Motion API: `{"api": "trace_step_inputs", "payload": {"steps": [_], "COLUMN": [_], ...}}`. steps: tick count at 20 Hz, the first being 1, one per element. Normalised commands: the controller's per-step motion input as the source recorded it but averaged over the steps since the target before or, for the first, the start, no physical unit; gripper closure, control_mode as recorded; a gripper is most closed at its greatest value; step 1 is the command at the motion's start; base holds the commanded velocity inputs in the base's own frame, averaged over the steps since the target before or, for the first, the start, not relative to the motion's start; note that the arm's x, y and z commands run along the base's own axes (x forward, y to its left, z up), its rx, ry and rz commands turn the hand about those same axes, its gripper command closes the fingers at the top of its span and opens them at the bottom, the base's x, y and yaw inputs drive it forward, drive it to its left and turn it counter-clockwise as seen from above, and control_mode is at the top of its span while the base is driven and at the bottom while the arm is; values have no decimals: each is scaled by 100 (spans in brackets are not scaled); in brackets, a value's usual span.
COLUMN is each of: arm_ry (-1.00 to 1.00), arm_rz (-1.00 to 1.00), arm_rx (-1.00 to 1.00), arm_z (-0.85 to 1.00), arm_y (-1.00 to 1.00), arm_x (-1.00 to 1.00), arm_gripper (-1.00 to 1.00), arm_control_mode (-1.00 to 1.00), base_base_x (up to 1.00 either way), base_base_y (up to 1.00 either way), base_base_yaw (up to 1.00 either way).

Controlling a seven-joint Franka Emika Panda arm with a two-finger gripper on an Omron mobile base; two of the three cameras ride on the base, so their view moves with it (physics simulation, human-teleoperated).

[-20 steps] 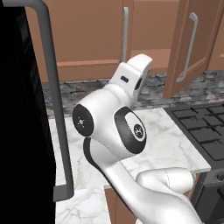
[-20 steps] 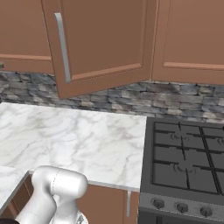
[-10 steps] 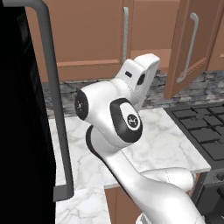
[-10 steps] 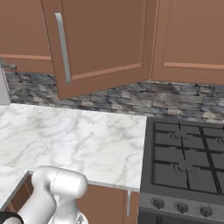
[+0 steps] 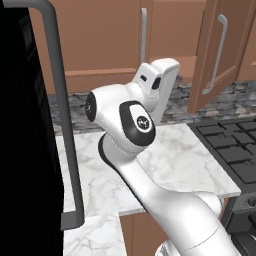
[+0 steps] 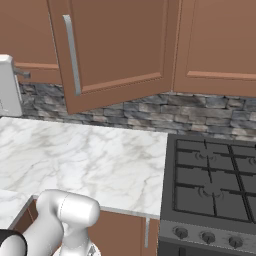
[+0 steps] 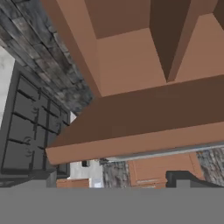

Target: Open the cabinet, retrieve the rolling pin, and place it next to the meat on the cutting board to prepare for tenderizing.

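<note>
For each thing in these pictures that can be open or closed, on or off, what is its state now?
cabinet: right door swung partly open, left door closed.
neighbouring cabinet: door closed.
stove: no flame on the burners.
gripper: open or shut cannot be told.

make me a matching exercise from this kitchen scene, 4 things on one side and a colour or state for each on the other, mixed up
Things:
1. cabinet door
2. counter
3. stove
4. backsplash

Descriptions:
A. white marble with grey veins
B. grey stone, rough blocks
C. brown wood, swung partly open
D. black, with burner grates

Pairs: 1-C, 2-A, 3-D, 4-B
</note>
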Motion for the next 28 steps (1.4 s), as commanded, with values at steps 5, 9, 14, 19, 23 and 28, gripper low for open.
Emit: {"api": "trace_step_inputs", "payload": {"steps": [5, 9, 14, 19, 23, 28], "arm_ry": [3, 0, 0, 0, 0, 0], "arm_rz": [-10, -9, -5, 0, 4, 5], "arm_rx": [0, 0, 0, 1, 2, 1], "arm_z": [0, -2, -4, -7, -8, -7], "arm_y": [-19, -27, -28, -16, -2, 0], "arm_x": [19, 7, 11, 27, 28, 21], "arm_gripper": [-100, -100, -100, -100, -100, -100], "arm_control_mode": [-100, -100, -100, -100, -100, -100], "base_base_x": [0, 0, 0, 0, 0, 0], "base_base_y": [0, 0, 0, 0, 0, 0], "base_base_yaw": [0, 0, 0, 0, 0, 0]}}
